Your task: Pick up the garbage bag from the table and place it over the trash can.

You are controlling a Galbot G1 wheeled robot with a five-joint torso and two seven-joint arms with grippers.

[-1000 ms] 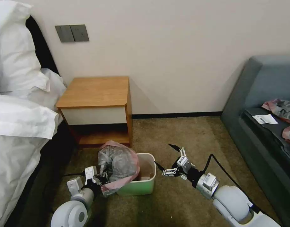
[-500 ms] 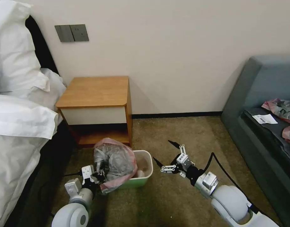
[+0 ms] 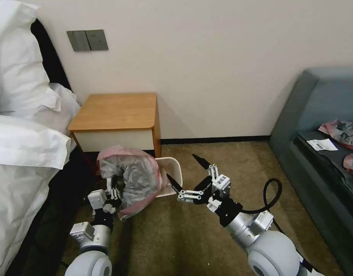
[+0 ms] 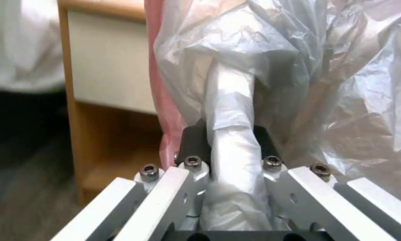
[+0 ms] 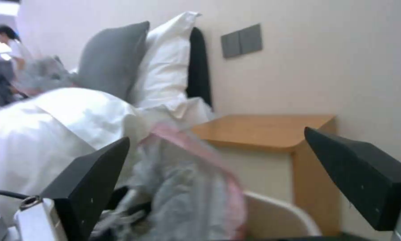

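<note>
Grey, crinkled plastic with a pink band: the bag (image 3: pixel 132 180) hangs bunched in front of the surface (image 3: pixel 117 111), draped over the left side of the can (image 3: pixel 172 174). My left end effector (image 3: pixel 114 191) is clenched on a twisted fold of the bag (image 4: pixel 233 134), its fingers (image 4: pixel 196 144) pressing that fold from both sides in my left wrist view. The can is tilted, its open mouth turned toward my right side and its rim clear of the carpet (image 3: pixel 207 237). My right end effector (image 3: pixel 184 174) is released, its two dark fingers spread wide; the lower fingertip (image 3: pixel 173 183) lies at the can's rim, though I cannot tell whether it touches. In my right wrist view those fingers frame the bag (image 5: pixel 187 180), the can's pale rim (image 5: pixel 276 214) and the surface (image 5: pixel 267 130) beyond. A bed (image 3: pixel 19 145) with white linen lies to my left; a grey sofa (image 3: pixel 322 153) stands to my right.
</note>
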